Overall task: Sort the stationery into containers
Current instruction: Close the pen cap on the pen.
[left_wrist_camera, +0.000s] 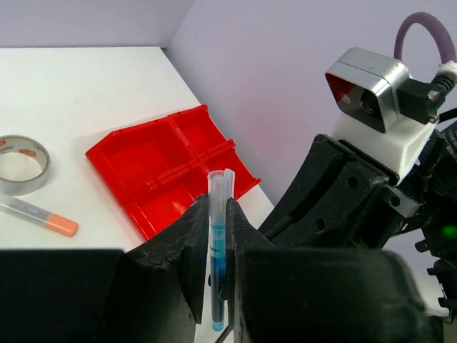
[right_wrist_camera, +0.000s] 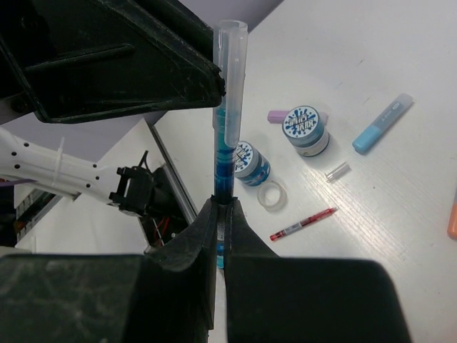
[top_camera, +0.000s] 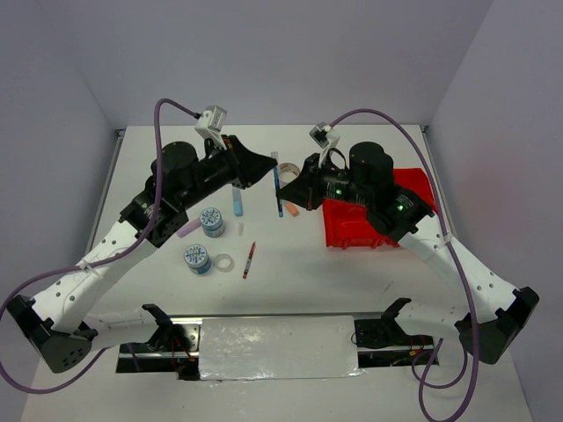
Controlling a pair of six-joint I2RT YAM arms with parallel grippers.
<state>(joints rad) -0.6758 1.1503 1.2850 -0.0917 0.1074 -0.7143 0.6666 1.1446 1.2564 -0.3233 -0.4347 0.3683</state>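
A thin blue pen (top_camera: 278, 188) hangs above the table between both grippers. My left gripper (top_camera: 269, 169) is shut on its capped upper part; in the left wrist view the pen (left_wrist_camera: 218, 236) sits pinched between the fingers of the left gripper (left_wrist_camera: 218, 214). My right gripper (top_camera: 285, 182) is shut on the lower part; in the right wrist view the pen (right_wrist_camera: 228, 136) rises from the right gripper (right_wrist_camera: 223, 211). The red four-compartment bin (top_camera: 347, 230) sits under my right arm and looks empty in the left wrist view (left_wrist_camera: 168, 161).
On the table lie two small jars with patterned lids, a clear tape ring (top_camera: 224, 262), a red pen (top_camera: 249, 259), a light-blue marker (top_camera: 237, 201), a lilac marker (top_camera: 188, 229), an orange marker (left_wrist_camera: 41, 215) and a grey tape roll (left_wrist_camera: 21, 163).
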